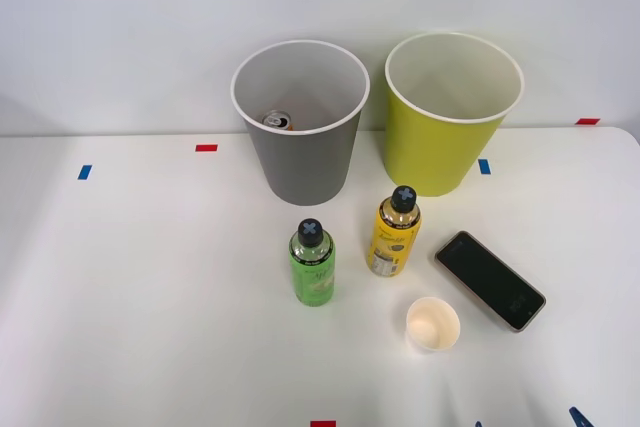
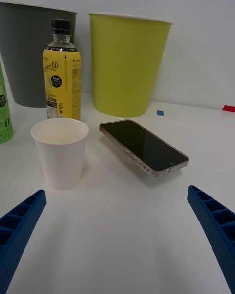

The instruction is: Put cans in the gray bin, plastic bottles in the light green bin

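Jaws spread wide, empty; two plastic bottles stand; one can binned.

1. The white table carries everything.
2. The gray bin and the light green bin stand side by side at its far edge.
3. A green bottle and a yellow bottle stand upright before them.
4. A white paper cup stands beside a dark phone lying flat.
5. Small red and blue tape marks dot the surface.
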{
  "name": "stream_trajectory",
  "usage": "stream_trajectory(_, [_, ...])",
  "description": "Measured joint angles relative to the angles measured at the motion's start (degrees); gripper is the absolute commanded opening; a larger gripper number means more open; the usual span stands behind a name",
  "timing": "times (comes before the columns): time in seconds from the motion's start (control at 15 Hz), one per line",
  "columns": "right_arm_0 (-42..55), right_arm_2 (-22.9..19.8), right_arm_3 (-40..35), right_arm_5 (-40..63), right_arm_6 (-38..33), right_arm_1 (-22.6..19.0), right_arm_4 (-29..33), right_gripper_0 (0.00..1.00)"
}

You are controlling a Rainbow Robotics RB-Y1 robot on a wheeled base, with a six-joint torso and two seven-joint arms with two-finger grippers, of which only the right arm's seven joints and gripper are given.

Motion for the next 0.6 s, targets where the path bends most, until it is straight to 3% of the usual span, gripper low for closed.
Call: stream_trajectory(0.6, [0.0,0.0,0.0,0.0,0.0,0.0,0.0,1.0])
